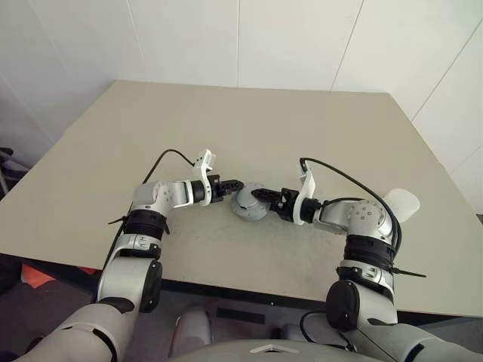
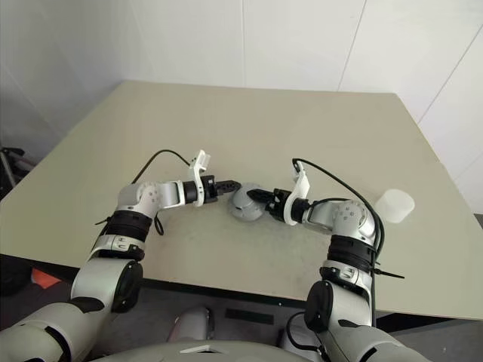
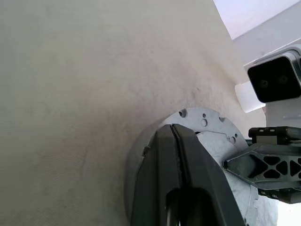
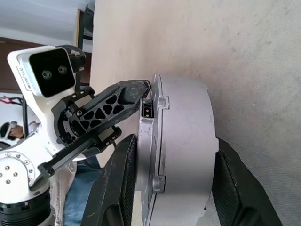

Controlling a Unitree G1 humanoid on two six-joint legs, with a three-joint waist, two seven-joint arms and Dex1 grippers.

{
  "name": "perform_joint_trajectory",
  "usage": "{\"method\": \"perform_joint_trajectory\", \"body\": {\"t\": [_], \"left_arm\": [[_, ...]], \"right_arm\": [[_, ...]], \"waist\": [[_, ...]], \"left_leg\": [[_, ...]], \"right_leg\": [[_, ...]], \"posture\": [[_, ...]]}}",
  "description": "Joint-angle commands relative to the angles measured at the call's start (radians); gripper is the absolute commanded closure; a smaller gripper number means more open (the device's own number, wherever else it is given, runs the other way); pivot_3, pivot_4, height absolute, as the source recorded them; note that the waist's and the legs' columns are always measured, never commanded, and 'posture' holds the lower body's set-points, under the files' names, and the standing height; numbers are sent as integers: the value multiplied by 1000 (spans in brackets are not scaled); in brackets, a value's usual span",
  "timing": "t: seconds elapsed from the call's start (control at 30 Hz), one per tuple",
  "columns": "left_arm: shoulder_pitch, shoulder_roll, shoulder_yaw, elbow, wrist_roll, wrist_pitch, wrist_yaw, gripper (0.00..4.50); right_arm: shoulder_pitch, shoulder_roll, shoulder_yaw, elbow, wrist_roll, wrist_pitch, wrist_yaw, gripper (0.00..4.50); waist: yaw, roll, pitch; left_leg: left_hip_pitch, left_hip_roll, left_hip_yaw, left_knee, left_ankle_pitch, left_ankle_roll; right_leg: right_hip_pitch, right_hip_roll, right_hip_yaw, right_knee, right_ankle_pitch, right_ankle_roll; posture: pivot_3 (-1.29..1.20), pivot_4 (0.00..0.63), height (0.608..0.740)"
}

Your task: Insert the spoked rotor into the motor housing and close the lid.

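The silver motor housing (image 1: 247,204) is held tilted, its flanged face up, between my two grippers. In the right wrist view my right gripper (image 4: 175,140) straddles the housing (image 4: 188,108), one black finger (image 4: 117,188) on its flanged face and the other against its back. A flat grey disc with small holes, the lid (image 3: 209,123), covers the face turned to my left gripper. My left gripper (image 1: 235,183) is shut, its tip (image 4: 137,91) resting at the rim of that face. The spoked rotor is hidden.
A translucent white plastic cup (image 1: 401,204) lies on the table just right of my right elbow. Black cables (image 1: 170,154) loop over both forearms. The near table edge (image 1: 249,290) runs close below the grippers.
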Motion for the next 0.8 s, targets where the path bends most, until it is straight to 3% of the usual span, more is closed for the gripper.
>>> {"method": "perform_joint_trajectory", "body": {"t": [0.03,0.2,0.33,0.37,0.47,0.8], "left_arm": [[-42,31,163,41,-46,-138,81,4500],[-54,54,335,94,-116,-224,168,4500],[-14,57,377,37,-177,-161,155,4500],[5,54,373,-1,-194,-129,148,4320],[53,50,372,-86,-266,-30,113,3570],[100,18,437,-187,-421,54,173,173]], "right_arm": [[-83,18,-139,39,59,-108,-74,2387],[-158,54,-220,87,114,-188,-141,2387],[-217,98,-244,87,177,-204,-182,2387],[-229,115,-239,77,194,-195,-196,2387],[-253,156,-221,48,245,-169,-234,2387],[-265,160,-160,55,344,-194,-301,2387]], "waist": [[0,0,1],[-1,1,3],[-1,1,3],[-1,1,3],[1,1,3],[0,0,3]], "left_leg": [[-2,0,0,0,1,-2],[-7,0,-1,1,2,-3],[-12,0,-1,1,2,-3],[-14,0,-1,1,2,-3],[-20,0,-2,1,2,-1],[-25,3,-4,6,3,1]], "right_leg": [[-2,0,0,0,0,0],[-6,0,-1,0,0,0],[-12,1,-1,2,0,0],[-15,1,-1,2,0,0],[-18,1,-7,2,1,0],[-19,0,-15,5,1,0]], "posture": [[0,0,740],[0,0,740],[0,0,740],[0,0,740],[0,0,740],[0,0,740]]}}
